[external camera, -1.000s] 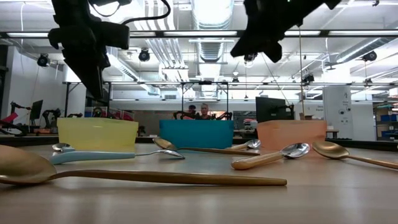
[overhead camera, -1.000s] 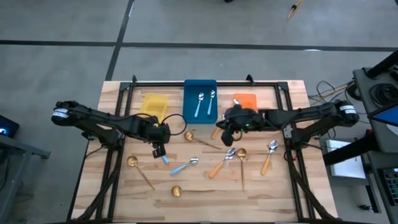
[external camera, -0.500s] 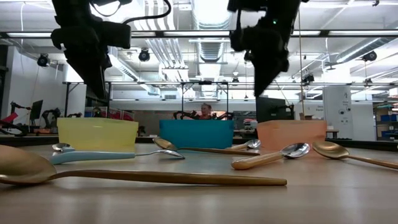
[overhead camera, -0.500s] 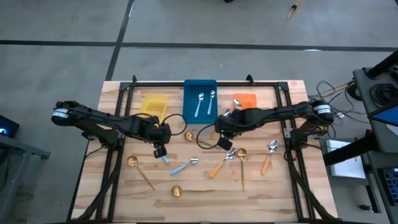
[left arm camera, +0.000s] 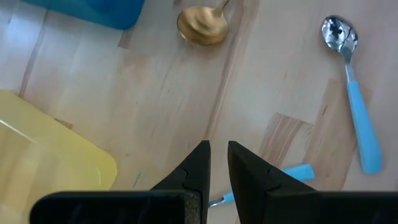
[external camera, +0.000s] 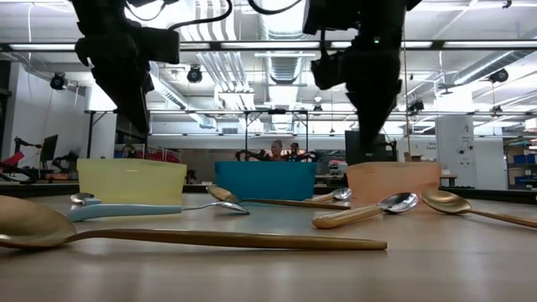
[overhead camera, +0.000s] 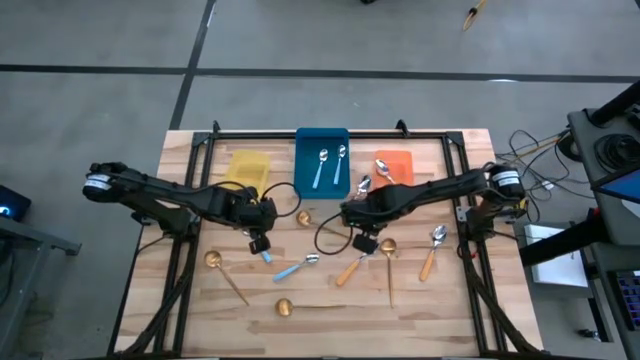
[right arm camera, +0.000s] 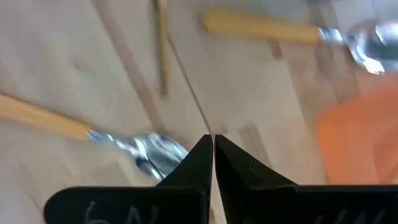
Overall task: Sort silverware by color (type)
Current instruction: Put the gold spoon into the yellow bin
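Spoons lie scattered on the wooden table. My right gripper is shut and points down, well above the silver bowl of an orange-handled spoon. My left gripper hangs with a narrow slit between its fingers and nothing in it, over a blue-handled spoon lying flat. Another blue-handled spoon and several gold spoons also lie flat. In the low view both grippers hang clear of the table.
At the far side stand a yellow bin, a blue bin holding two blue-handled spoons, and an orange bin. A second orange-handled spoon lies toward the right. A black frame runs along the table's far edge and sides.
My right gripper has come away from the orange bin toward the table's near edge and has sunk. It has tipped from slanting to pointing almost straight down, and its fingers have stayed shut. No spoon has moved.
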Motion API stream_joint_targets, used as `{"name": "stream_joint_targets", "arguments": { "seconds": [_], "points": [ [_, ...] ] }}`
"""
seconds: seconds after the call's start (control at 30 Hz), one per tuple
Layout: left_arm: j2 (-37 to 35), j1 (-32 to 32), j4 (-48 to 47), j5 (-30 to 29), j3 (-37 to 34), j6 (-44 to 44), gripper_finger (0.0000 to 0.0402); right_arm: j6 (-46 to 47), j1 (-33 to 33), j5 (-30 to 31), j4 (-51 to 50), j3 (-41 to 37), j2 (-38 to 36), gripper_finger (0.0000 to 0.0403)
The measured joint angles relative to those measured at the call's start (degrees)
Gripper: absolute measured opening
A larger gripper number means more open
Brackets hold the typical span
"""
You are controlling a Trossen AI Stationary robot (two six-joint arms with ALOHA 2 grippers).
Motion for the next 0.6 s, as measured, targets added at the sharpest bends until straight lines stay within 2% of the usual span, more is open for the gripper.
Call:
{"name": "stream_joint_targets", "arguments": {
  "seconds": [0.33, 0.5, 0.6],
  "points": [
    [0.0, 0.0, 2.7, 0.0, -1.7, 1.5, 0.0038, -16.6, 2.4, 0.0, 17.6, 0.0, 4.3, 0.0019],
    [0.0, 0.0, 2.7, 0.0, -1.9, 1.5, 0.0038, -17.0, 2.2, -0.2, 21.8, -0.1, 6.6, 0.0074],
    [0.0, -0.4, 2.7, 0.0, -2.0, 1.5, 0.0038, -16.3, 2.3, 2.3, 23.9, -0.1, 8.2, 0.0117]
  ]
}}
